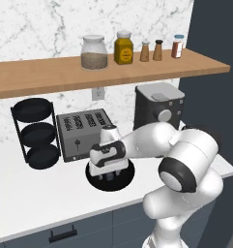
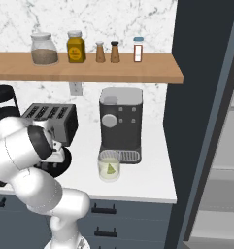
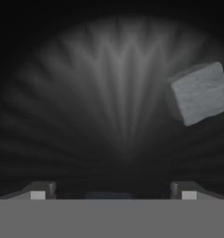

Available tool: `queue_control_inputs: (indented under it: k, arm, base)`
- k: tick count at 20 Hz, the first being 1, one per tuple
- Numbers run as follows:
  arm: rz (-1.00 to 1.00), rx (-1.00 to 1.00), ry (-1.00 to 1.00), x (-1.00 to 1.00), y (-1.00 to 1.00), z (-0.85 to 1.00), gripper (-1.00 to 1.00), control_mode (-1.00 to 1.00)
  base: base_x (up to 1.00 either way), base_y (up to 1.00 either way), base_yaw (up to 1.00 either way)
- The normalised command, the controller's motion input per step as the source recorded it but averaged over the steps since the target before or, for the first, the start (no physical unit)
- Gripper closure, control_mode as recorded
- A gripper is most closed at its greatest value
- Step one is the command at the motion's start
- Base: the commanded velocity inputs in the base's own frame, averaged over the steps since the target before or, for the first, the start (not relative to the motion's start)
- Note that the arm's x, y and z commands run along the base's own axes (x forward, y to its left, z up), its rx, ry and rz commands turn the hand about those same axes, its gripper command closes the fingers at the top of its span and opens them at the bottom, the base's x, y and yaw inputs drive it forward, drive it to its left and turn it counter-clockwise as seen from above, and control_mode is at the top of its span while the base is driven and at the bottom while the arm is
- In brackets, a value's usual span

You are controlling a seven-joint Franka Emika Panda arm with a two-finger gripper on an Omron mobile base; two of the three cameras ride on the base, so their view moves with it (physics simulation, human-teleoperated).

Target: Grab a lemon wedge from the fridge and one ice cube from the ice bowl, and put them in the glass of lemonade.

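Your gripper (image 1: pixel 109 177) hangs spread wide, holding nothing, over the ice bowl (image 1: pixel 129 175), where you see 1 ice cube (image 3: pixel 199 93). 1 lemon wedge (image 2: pixel 109 168) sits in the glass of lemonade (image 2: pixel 109 166).

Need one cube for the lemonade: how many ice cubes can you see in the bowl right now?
1. The ice cube lies in the ice bowl, off to the upper right in the hand view. More may be hidden elsewhere in the bowl.
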Motion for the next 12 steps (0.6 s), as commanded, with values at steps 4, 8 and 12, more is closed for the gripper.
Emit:
queue_control_inputs:
  k: [4, 8, 12]
  arm:
    - [-0.06, 0.00, 0.07, -0.33, 0.00, -0.01, 1.00, -1.00]
    - [-0.05, 0.00, 0.07, -0.41, 0.01, 0.00, 1.00, -1.00]
    - [-0.04, 0.00, 0.01, -0.23, 0.03, 0.16, 1.00, -1.00]
  base:
    - [0.00, 0.00, 0.00]
    - [0.00, 0.00, 0.00]
    - [0.00, 0.00, 0.00]
